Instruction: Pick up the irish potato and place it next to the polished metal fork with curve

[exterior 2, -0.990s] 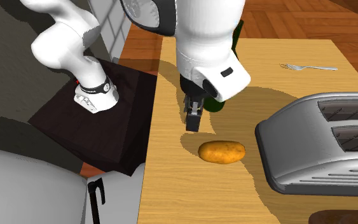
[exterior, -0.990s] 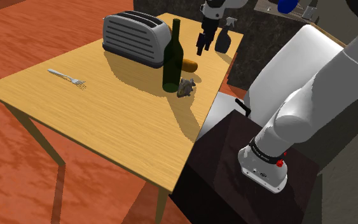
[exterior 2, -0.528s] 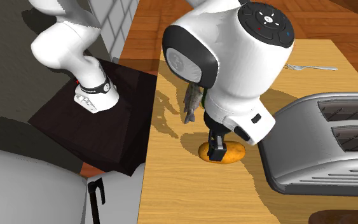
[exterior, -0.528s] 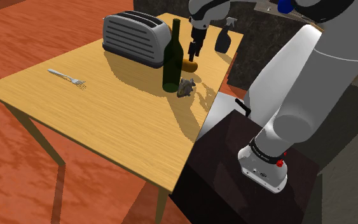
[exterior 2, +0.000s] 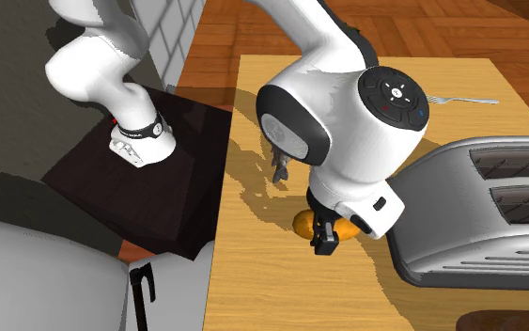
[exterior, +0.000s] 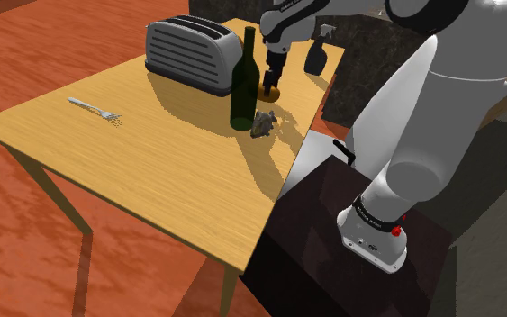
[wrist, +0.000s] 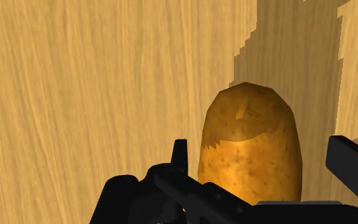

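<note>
Counted on the wooden table (exterior: 152, 144), from the shoulder view's left to its right: one silvery fork (exterior: 94, 110), one grey two-slot toaster (exterior: 188, 54), one dark green bottle (exterior: 245, 81), one small grey lump (exterior: 264, 123), one potato (exterior: 275, 92). Also one white arm (exterior: 440, 99) with one black gripper (exterior: 267, 85). Saw the potato as oval, golden-brown, finely speckled, partly lit and partly in shadow. Lay flat on the table just beyond the bottle, near the toaster, well apart from the fork. Found the gripper low over it, fingers (wrist: 179, 156) spread on both sides of the potato, clasping nothing, with a clear gap at one finger.
</note>
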Robot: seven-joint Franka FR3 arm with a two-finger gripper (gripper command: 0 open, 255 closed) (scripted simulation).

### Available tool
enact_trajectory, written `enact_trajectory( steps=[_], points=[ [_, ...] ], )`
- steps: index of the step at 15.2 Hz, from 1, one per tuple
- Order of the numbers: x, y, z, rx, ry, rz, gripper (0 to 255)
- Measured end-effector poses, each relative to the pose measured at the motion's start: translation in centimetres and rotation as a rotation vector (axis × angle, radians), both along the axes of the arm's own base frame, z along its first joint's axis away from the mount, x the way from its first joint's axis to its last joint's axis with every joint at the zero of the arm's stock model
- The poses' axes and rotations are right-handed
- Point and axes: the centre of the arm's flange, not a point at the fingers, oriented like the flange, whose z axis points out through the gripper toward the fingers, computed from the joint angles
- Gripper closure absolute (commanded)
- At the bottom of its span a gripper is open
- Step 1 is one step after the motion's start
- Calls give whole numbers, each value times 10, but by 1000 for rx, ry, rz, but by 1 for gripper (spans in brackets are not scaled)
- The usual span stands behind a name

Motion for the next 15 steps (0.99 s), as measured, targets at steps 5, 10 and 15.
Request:
enact_trajectory(
  steps=[5,10,15],
  points=[
    [0,0,-14,0,0,0,0],
    [0,0,-13,0,-2,0,255],
    [0,0,-14,0,-1,0,255]
  ],
)
